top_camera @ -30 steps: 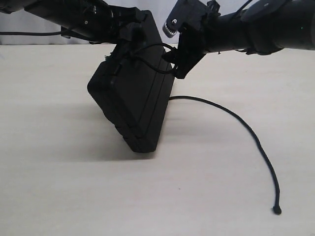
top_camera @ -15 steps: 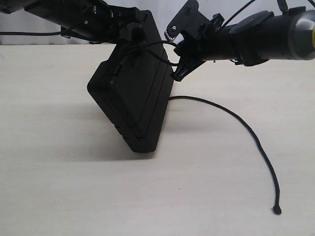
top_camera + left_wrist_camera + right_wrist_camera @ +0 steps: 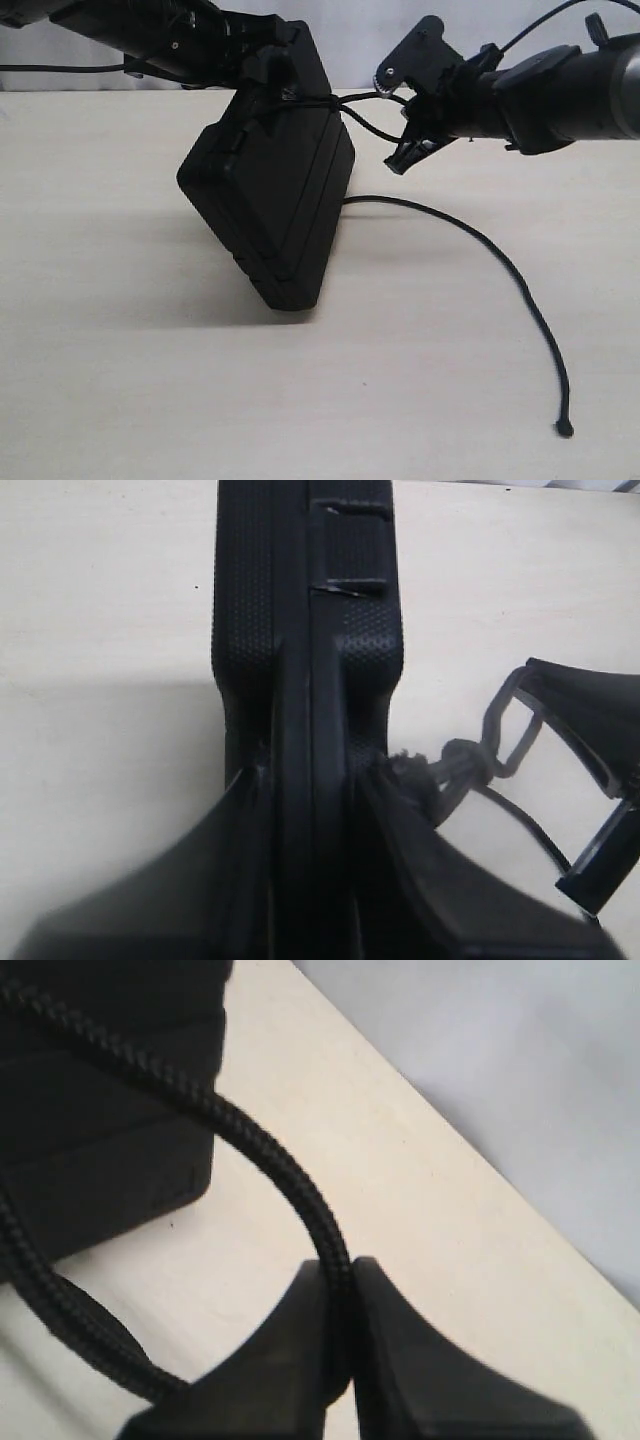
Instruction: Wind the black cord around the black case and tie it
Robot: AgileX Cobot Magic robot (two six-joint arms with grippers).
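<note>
Currently we have the left tool clamped across the top edge of the black case. It props the case tilted on its lower edge on the surface (that leaves room around it for the wrap). Our right tool is pinched shut on the black cord near the case's upper corner, drawing a bowed loop off the top, where a small knot-like tangle sits. We judge this as cinching the tie. The cord's free tail lies slack on the surface to the right, knotted end well apart from the case.
</note>
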